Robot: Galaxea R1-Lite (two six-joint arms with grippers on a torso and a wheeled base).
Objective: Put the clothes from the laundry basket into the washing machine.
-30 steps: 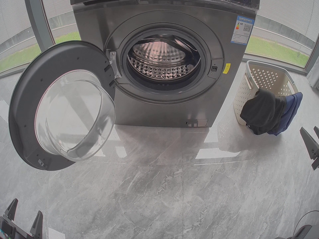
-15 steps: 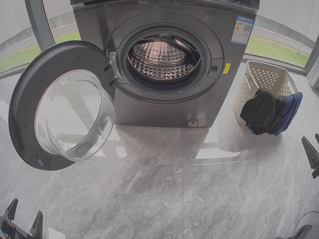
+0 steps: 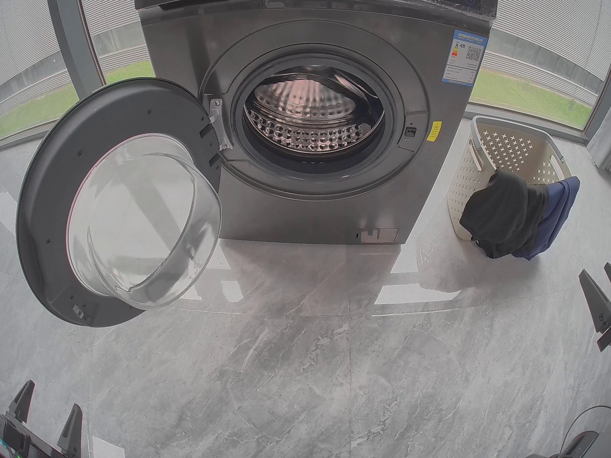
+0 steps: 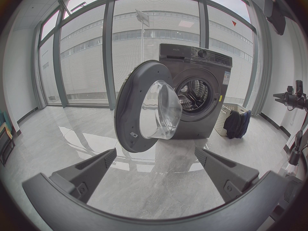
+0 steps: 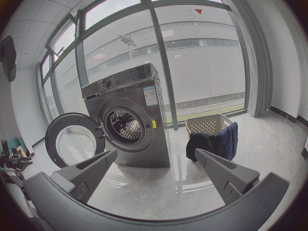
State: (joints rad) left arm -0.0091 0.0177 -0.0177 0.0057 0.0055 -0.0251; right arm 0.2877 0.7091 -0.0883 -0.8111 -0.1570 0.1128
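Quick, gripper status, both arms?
Left gripper: open, holding nothing.
Right gripper: open, holding nothing.

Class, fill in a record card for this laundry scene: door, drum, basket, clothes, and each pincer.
Door: open, swung to robot's left
Drum: no clothes seen inside
Basket: on floor beside washing machine, robot's right
Clothes: black garment and blue garment draped over basket rim
Left pincer: open, empty
Right pincer: open, empty
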